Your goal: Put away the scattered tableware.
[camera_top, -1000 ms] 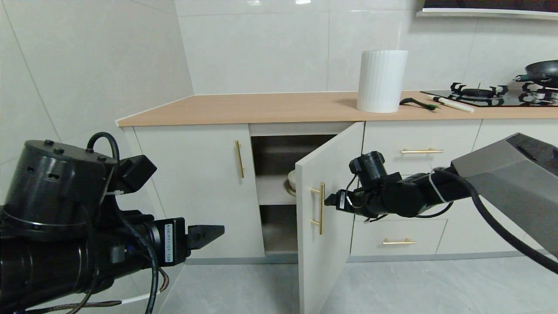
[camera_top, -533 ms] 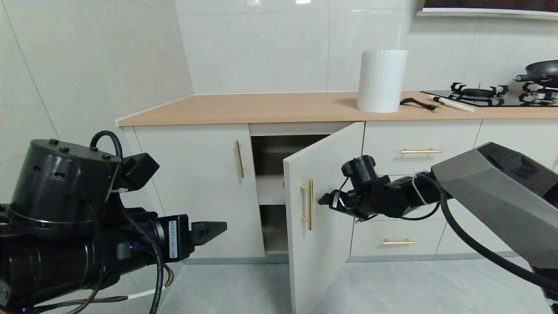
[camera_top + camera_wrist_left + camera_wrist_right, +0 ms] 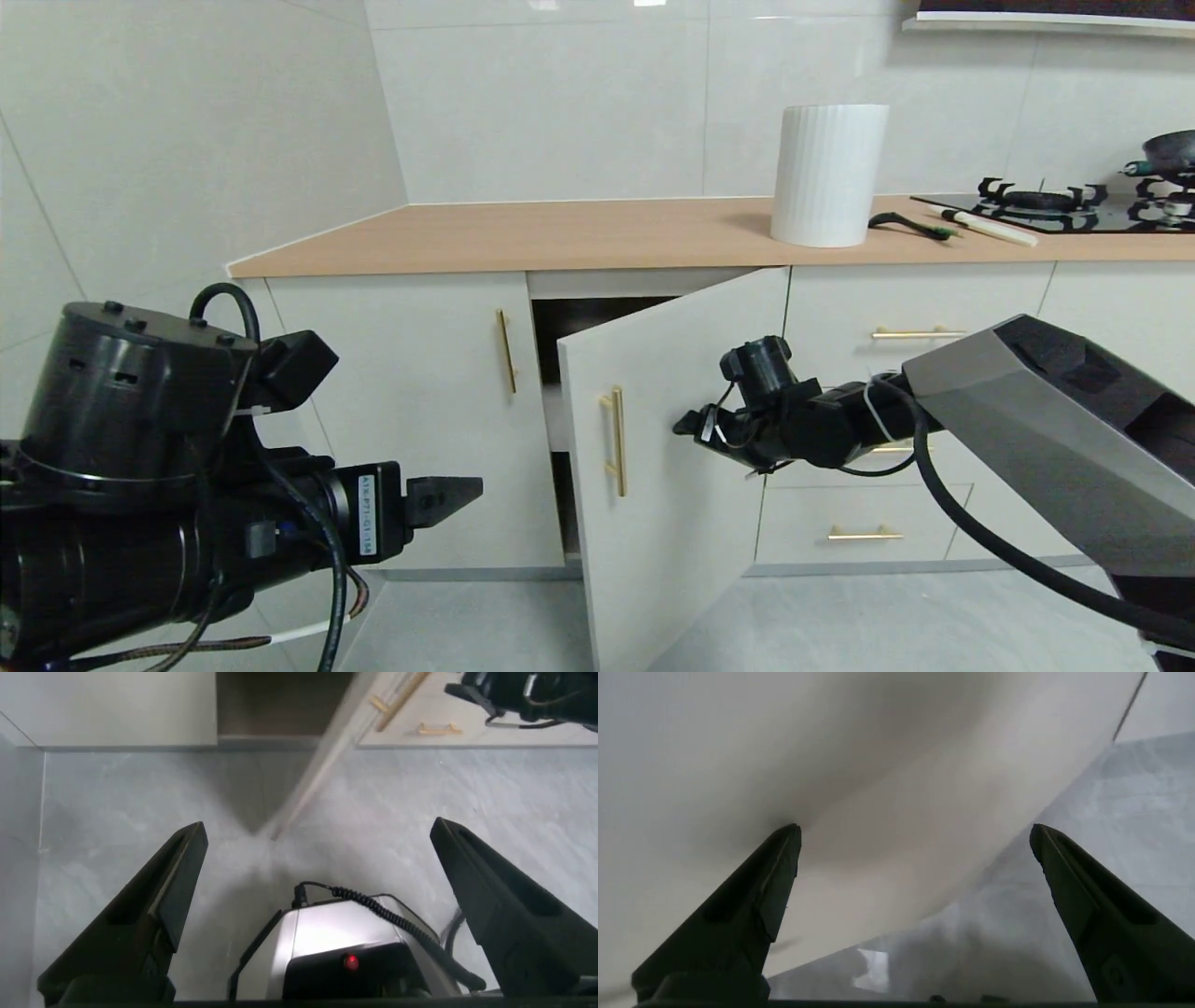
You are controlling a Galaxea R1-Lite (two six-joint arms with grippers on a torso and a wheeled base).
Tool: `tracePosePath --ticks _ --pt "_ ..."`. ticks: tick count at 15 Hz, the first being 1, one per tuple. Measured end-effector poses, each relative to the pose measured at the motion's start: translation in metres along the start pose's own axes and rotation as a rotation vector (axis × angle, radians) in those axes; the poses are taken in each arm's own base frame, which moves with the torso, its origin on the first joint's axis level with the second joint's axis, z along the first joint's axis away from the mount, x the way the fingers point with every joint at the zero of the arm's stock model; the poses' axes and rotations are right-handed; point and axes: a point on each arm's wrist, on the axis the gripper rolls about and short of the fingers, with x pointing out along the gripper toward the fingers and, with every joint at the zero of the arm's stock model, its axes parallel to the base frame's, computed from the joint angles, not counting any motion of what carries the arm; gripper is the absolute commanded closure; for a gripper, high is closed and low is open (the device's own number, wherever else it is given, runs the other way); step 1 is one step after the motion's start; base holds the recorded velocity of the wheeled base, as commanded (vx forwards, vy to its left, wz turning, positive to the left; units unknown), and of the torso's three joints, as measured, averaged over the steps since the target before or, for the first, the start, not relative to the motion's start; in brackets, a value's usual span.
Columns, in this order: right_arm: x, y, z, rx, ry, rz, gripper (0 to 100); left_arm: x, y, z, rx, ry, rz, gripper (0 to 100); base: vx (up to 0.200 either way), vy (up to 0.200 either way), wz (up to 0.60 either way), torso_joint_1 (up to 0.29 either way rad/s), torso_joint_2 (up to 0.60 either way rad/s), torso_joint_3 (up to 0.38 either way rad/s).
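Observation:
The white cabinet door (image 3: 672, 448) with a gold handle (image 3: 613, 455) stands partly ajar below the wooden counter (image 3: 560, 233). My right gripper (image 3: 686, 427) rests against the door's outer face, right of the handle. In the right wrist view the right gripper (image 3: 913, 833) is open, with the door face (image 3: 878, 784) close behind its fingers. My left gripper (image 3: 448, 495) hangs low at the left, apart from the cabinet; in the left wrist view the left gripper (image 3: 318, 826) is open and holds nothing. The cabinet's inside is mostly hidden by the door.
A white ribbed container (image 3: 827, 175) stands on the counter. Beside it lie a dark-handled utensil (image 3: 910, 224) and a white-handled one (image 3: 994, 227). A gas stove (image 3: 1055, 203) with a pan (image 3: 1172, 149) is at the far right. Drawers with gold handles (image 3: 915, 332) sit right of the door.
The door has swung leftward toward shut with my right gripper following against it. The bowl seen on the shelf earlier is now hidden. The head view shifted slightly.

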Motion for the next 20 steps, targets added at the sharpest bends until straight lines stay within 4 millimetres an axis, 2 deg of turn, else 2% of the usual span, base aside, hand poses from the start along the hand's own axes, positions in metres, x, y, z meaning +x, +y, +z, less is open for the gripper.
tracePosePath --ticks 5,10,13,15,20 --pt "0.001 0.010 0.007 0.089 -0.028 0.038 0 0.000 -0.001 0.000 0.003 0.001 -0.006 0 0.000 0.000 0.00 0.000 0.00 0.000" --pt "0.014 0.015 0.024 0.216 -0.092 0.063 0 0.000 -0.001 0.000 0.002 0.000 -0.004 0 0.000 0.000 0.00 0.000 0.00 0.000" --pt "0.022 0.012 0.033 0.259 -0.155 0.046 0 0.000 -0.001 0.000 0.001 0.000 -0.003 0 0.000 0.000 0.00 0.000 0.00 0.000" --pt "0.029 0.005 0.046 0.300 -0.219 0.028 0 0.000 -0.001 0.000 0.002 0.001 -0.004 0 0.000 0.000 0.00 0.000 0.00 0.000" --pt "0.036 -0.008 0.063 0.342 -0.300 -0.005 0 0.000 -0.001 0.000 0.001 0.002 -0.002 0 0.000 0.000 0.00 0.000 0.00 0.000"
